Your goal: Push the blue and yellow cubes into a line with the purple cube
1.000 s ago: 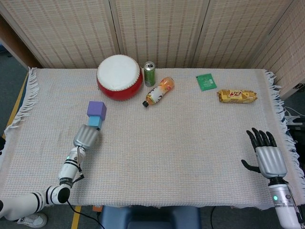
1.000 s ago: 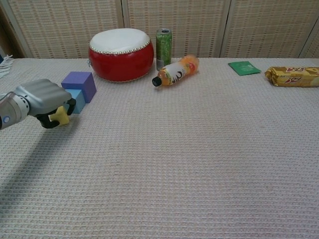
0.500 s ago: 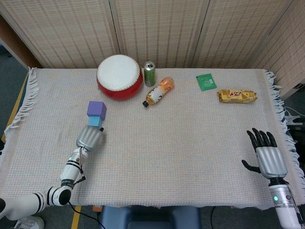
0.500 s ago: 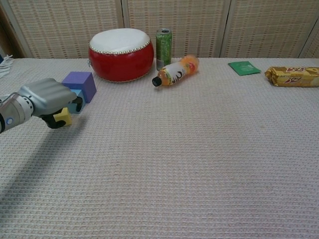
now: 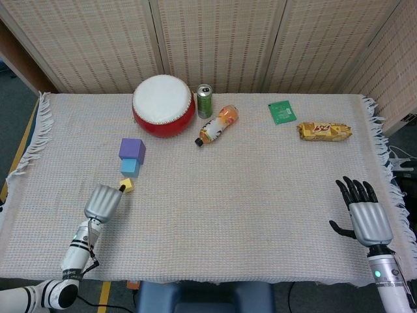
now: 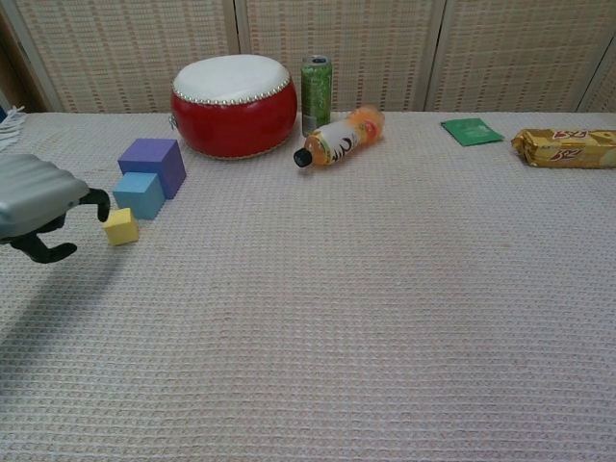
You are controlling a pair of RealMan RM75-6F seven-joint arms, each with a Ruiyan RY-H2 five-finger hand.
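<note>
The purple cube [image 5: 132, 149] [image 6: 154, 166] stands at the left of the cloth. The blue cube [image 5: 129, 167] [image 6: 139, 194] sits against its near side, and the small yellow cube [image 5: 126, 186] [image 6: 120, 226] lies just nearer still, slightly turned. My left hand [image 5: 103, 201] [image 6: 38, 207] hovers just near-left of the yellow cube with its fingers curled down, holding nothing; a fingertip sits close to the cube. My right hand [image 5: 365, 213] rests far off at the near right edge, fingers spread, holding nothing.
A red drum [image 5: 163, 105] [image 6: 234, 103], a green can [image 5: 204, 100] [image 6: 316, 81] and a lying orange bottle [image 5: 217, 124] [image 6: 340, 136] stand behind the cubes. A green packet [image 5: 282, 111] [image 6: 472, 131] and a yellow snack bar [image 5: 324, 131] [image 6: 566, 146] lie at the far right.
My left hand has drawn back toward the near-left edge, uncovering the yellow cube, which now lies free just in front of the blue cube. The right hand has not moved.
</note>
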